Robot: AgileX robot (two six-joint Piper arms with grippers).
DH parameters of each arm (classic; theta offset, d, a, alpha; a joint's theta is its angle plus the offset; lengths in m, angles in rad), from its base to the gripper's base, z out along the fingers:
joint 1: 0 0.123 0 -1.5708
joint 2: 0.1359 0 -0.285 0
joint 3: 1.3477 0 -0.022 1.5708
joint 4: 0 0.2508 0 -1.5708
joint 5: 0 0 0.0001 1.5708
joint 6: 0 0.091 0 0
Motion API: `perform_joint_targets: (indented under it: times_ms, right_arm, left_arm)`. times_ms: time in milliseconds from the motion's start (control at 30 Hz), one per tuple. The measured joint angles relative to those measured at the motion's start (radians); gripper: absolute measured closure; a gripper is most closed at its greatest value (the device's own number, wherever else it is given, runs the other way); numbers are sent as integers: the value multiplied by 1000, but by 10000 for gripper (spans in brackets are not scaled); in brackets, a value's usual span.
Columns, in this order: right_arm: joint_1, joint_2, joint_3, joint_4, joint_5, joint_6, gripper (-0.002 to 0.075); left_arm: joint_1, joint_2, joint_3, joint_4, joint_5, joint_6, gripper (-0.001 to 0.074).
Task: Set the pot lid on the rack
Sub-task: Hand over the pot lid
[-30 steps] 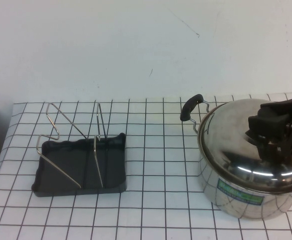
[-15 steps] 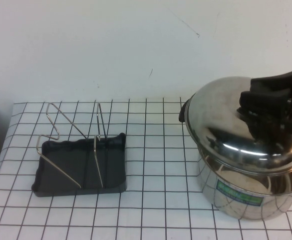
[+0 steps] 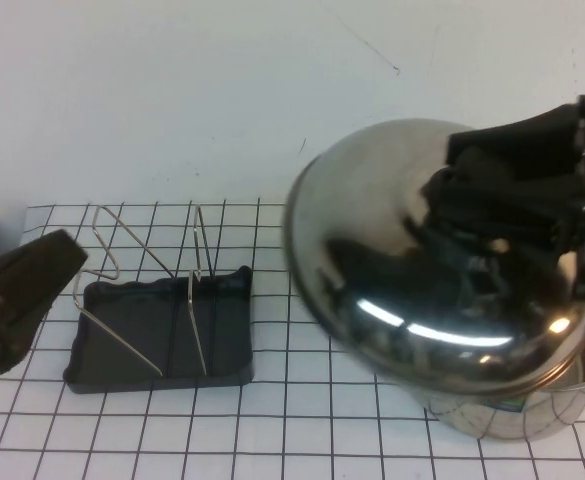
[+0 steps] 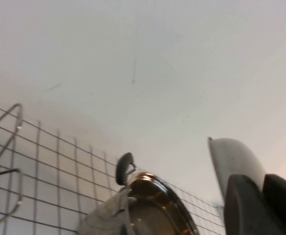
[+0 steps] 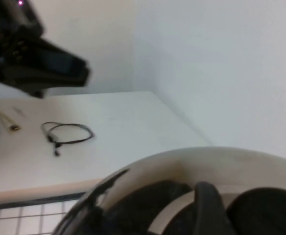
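Gripping the black knob, right gripper point(image 3: 517, 205) holds the domed, mirror-bright steel pot lid point(image 3: 392, 270) tilted above the pot point(image 3: 512, 415), right. Left gripper point(image 3: 17, 290), pinched closed, beside the wavy-rimmed dark plastic rack point(image 3: 162, 330), left.

pot lid point(image 3: 392, 260): shiny domed steel, lifted clear above the table's right side, tilted with its dome facing right and up. rack point(image 3: 162, 335): dark grey wavy-rimmed tray on the gridded cloth at left, thin silver wire uprights standing, nothing in it, well apart from lid.
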Motion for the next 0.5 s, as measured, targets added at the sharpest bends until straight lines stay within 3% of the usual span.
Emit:
perform_joint_targets:
  times_ms: [100,233,300,400,500]
  right_arm:
    - [101,-12,-5,-4,-39,-9,384]
    - [217,-12,-36,-12,-75,-11,384]
    - [256,-12,-66,-16,-75,-3,385]
    - [274,-12,-119,-16,-75,29,385]
    - [278,-12,-161,-16,-77,53,385]
  left_arm:
    - [-86,28,-18,-107,-49,54,573]
    - [-172,77,-54,-180,-63,68,242]
    - [-199,101,-73,-189,-69,70,139]
    - [-208,122,-99,-193,-84,70,84]
    - [-209,124,-113,-199,-97,70,88]
